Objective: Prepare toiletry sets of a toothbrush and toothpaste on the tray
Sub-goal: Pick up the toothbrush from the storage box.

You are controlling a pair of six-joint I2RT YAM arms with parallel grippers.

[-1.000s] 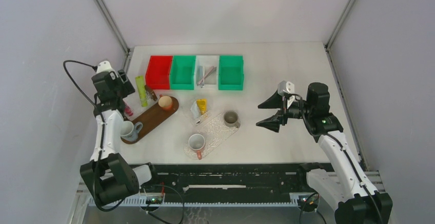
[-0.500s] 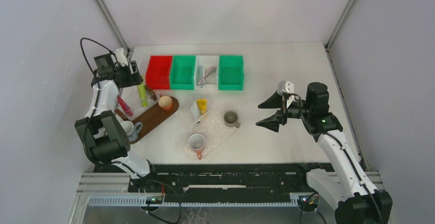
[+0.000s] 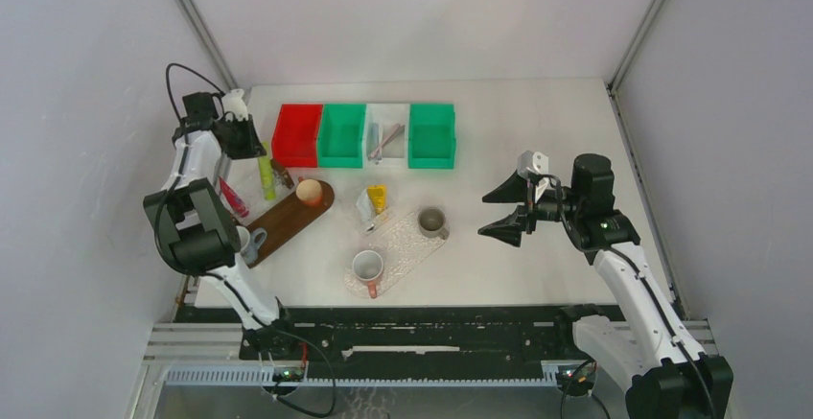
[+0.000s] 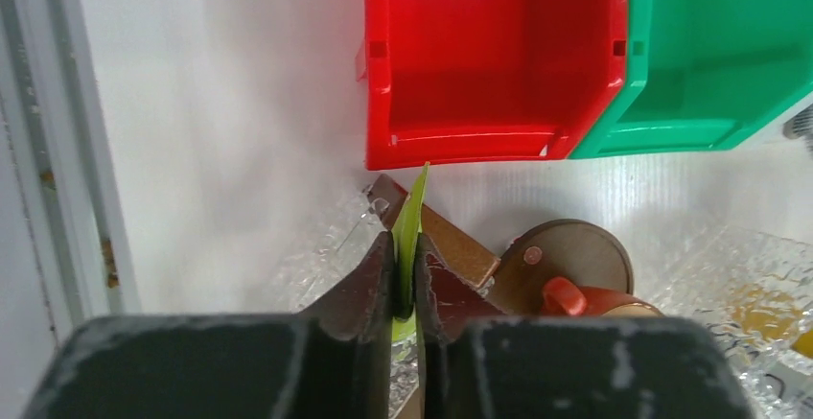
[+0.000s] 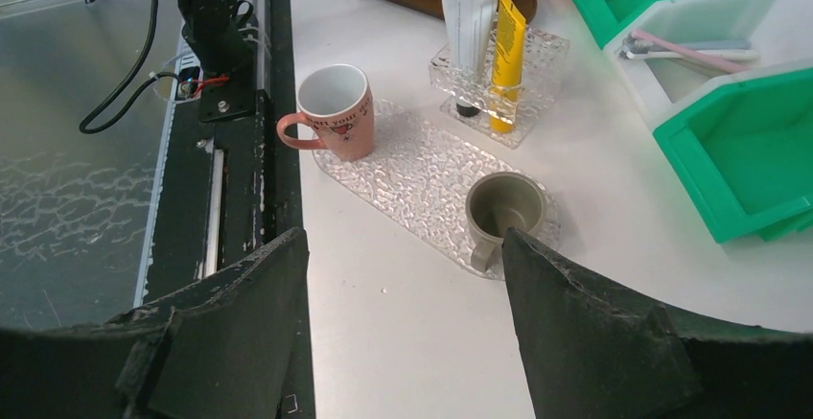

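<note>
My left gripper is shut on the flat end of a green tube, just in front of the red bin. From above, this green tube lies beside the wooden tray, with the left gripper at its far end. A yellow tube and a white tube stand in a small clear holder. Toothbrushes lie in the white bin. My right gripper hangs open and empty above the table, right of the clear tray.
A pink mug and a grey mug stand on the clear tray. The wooden tray holds a tan cup and a pale mug. A pink tube lies left of it. Two green bins flank the white one.
My left arm has moved down and a little to the right, and its gripper has closed on the green tube's end. The right arm has not moved.
</note>
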